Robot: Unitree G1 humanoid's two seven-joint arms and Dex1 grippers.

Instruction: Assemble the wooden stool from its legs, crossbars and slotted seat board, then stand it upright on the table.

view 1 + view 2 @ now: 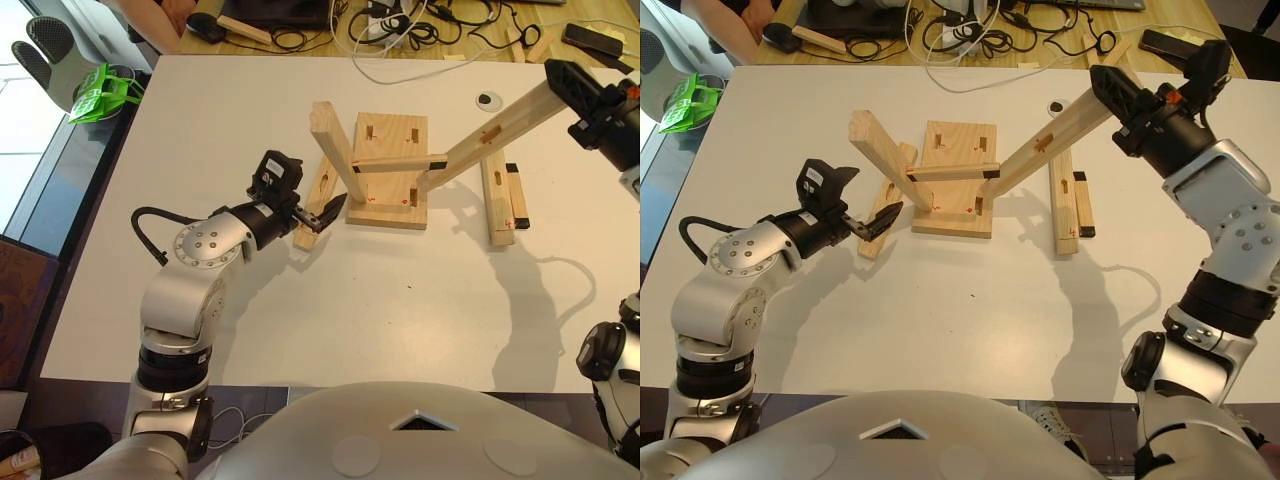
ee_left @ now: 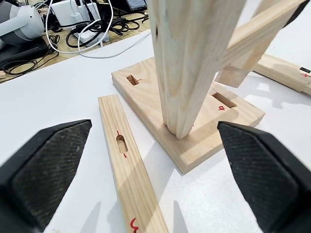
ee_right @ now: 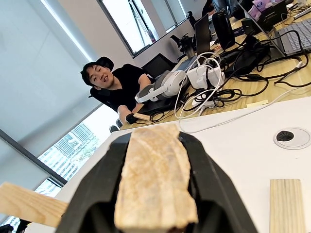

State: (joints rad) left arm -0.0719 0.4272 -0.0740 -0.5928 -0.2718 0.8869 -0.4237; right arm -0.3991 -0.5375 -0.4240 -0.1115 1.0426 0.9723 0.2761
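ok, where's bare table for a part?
Free: the wide near strip of table in front of the seat board, and the left side beyond the left gripper. Crowded: round the board, flanked by a loose leg and two pieces.

The slotted seat board (image 1: 395,135) lay flat on the tabletop. One leg (image 1: 335,150) stood tilted in it, joined to a crossbar (image 1: 395,163) with its far end free; a second leg (image 1: 500,125) slanted up into the right gripper (image 1: 1110,95). A third leg (image 2: 127,165) lay along the board's left edge. A fourth leg (image 1: 497,205) lay to its right, with what seemed a short crossbar (image 1: 515,195) alongside.
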